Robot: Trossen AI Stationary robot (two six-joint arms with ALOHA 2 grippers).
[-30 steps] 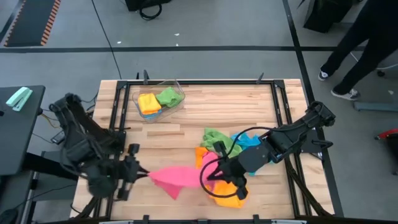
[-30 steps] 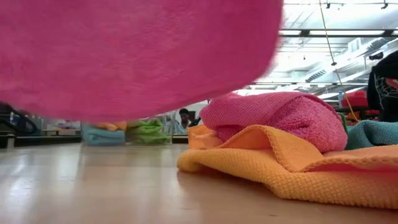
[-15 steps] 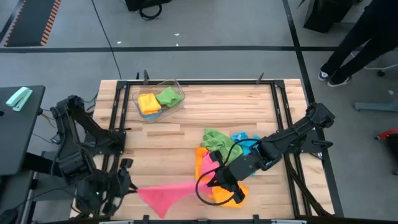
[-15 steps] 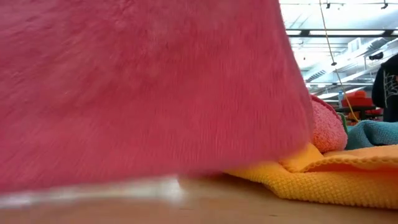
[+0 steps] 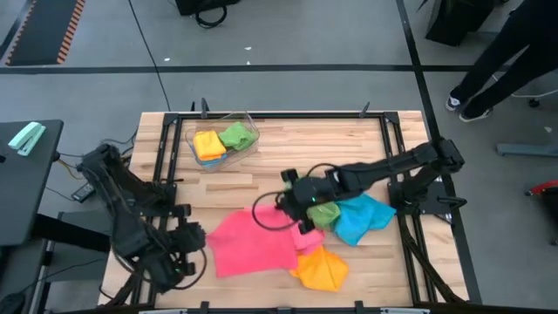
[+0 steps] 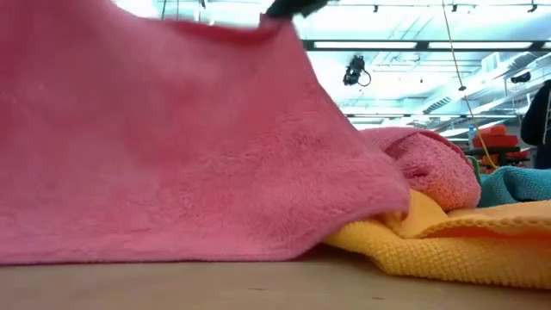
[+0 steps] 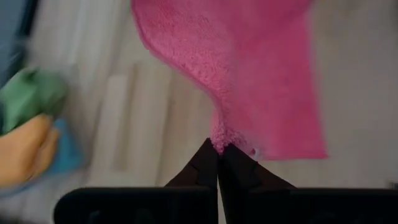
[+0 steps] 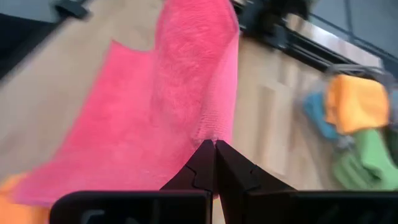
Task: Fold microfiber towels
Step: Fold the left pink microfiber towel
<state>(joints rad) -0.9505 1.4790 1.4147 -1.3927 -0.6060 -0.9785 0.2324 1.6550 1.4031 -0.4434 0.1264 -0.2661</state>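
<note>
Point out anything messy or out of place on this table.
Unfolded towels lie jumbled right of centre: a green towel on a blue towel, a crumpled orange towel nearer the front. The pink towel is stretched between the left gripper and right gripper, not yet folded.

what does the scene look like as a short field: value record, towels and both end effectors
held towel: pink microfiber towel, spread between both arms
left end effector: shut on a pink towel edge, near the table's front left
right end effector: shut on the opposite edge, mid-table
loose towels: orange towel, blue towel, green towel
clear bin: holds folded towels, back left
</note>
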